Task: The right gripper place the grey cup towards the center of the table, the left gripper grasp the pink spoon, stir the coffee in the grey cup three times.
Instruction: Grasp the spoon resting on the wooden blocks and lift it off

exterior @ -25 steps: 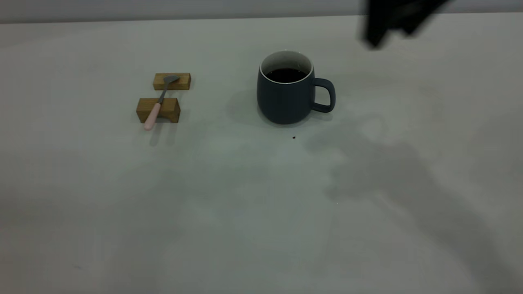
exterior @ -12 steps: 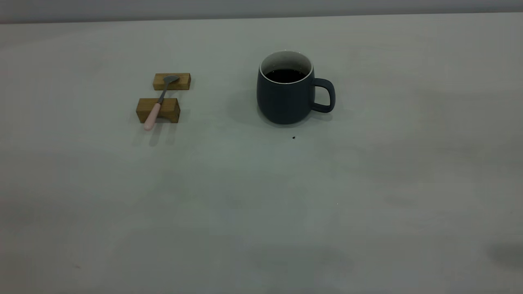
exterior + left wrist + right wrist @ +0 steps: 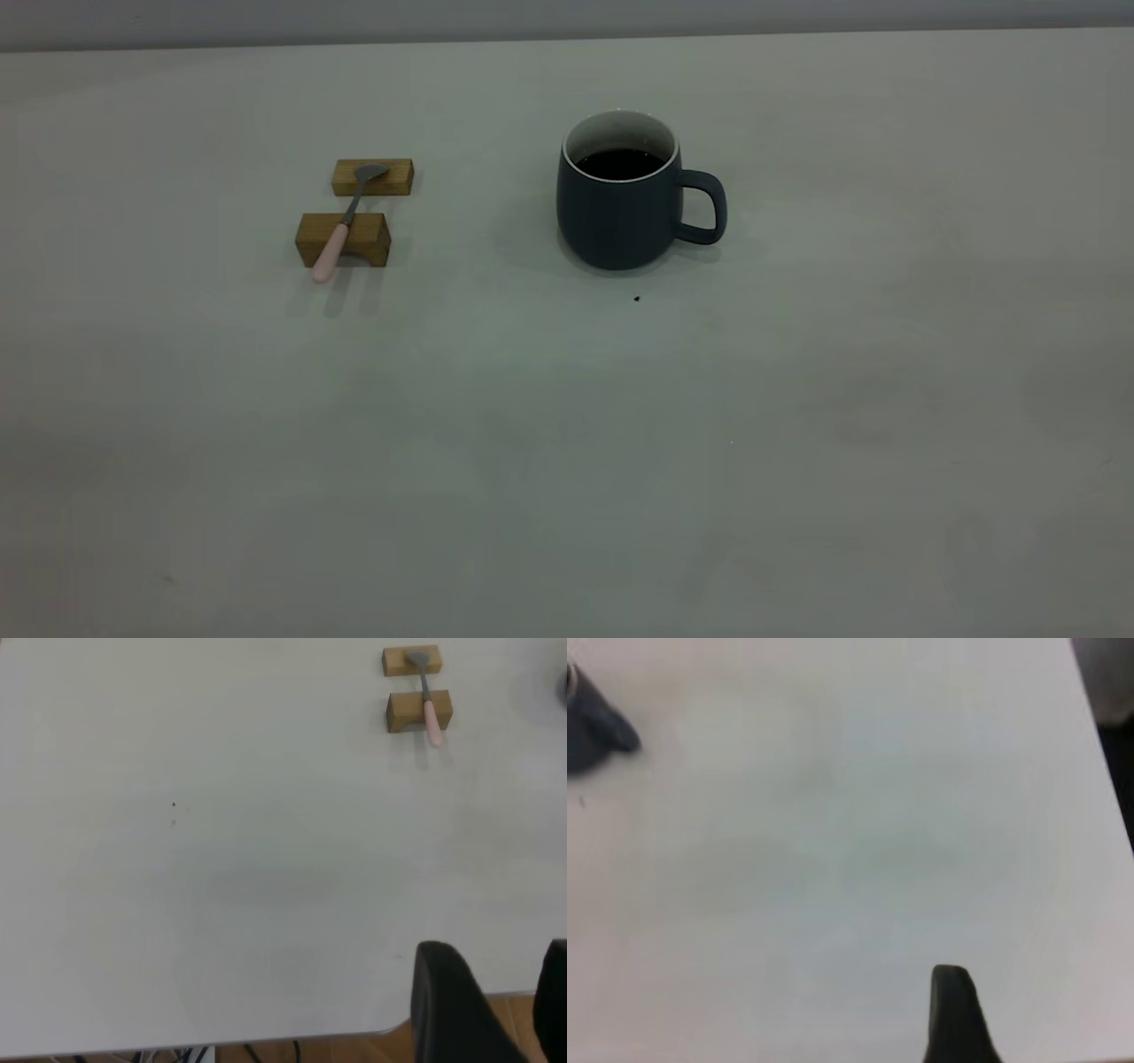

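Cup (image 3: 616,217) upright on table (image 3: 567,443) a little past centre, handle pointing to 3 o'clock, coffee (image 3: 620,163) dark inside the white wall. Speck (image 3: 636,299) just off its base at 6 o'clock.

Spoon (image 3: 344,221) well apart from cup, out at 9 o'clock, bridging two blocks. Long axis running from 1 o'clock to 7 o'clock: grey bowl on far block (image 3: 394,180), neck and handle across near block (image 3: 368,237), pink end jutting past it toward 7 o'clock.

Left gripper (image 3: 496,950) above the table edge, well apart from spoon, fingers part open and holding nothing. Right gripper (image 3: 950,992) over bare table, far from cup; fingers open.
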### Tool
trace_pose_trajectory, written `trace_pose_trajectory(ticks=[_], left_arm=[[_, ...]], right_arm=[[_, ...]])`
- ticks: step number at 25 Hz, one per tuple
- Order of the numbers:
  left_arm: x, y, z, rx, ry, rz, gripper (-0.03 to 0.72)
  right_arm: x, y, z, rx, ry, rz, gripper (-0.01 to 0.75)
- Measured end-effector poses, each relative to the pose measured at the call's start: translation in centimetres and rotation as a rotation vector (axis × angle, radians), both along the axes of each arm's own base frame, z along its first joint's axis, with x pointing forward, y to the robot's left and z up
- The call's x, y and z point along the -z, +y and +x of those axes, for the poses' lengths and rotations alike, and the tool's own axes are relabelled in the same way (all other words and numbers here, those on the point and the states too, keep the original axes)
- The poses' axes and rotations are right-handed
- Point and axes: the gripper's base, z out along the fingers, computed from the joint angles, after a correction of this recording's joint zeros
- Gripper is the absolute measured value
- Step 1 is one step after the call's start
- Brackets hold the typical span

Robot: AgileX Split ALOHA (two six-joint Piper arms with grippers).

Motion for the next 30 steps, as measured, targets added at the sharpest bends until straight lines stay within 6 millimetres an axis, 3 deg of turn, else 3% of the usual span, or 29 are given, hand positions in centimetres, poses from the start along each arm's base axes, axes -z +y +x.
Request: trace_pose_trajectory(ticks=[4, 25, 30], left_arm=[[0.0, 0.0, 0.0, 0.000, 0.000, 0.000, 0.312], [0.0, -0.1, 0.0, -0.001, 0.001, -0.015, 0.312], [-1.8, -0.1, 2.0, -0.009, 0.020, -0.035, 0.387]], right_arm=[[0.0, -0.1, -1.0, 0.003, -0.062, 0.005, 0.523], [0.0, -0.1, -1.1, 0.004, -0.062, 0.005, 0.523], [0.0, -0.1, -1.1, 0.007, -0.062, 0.007, 0.523]])
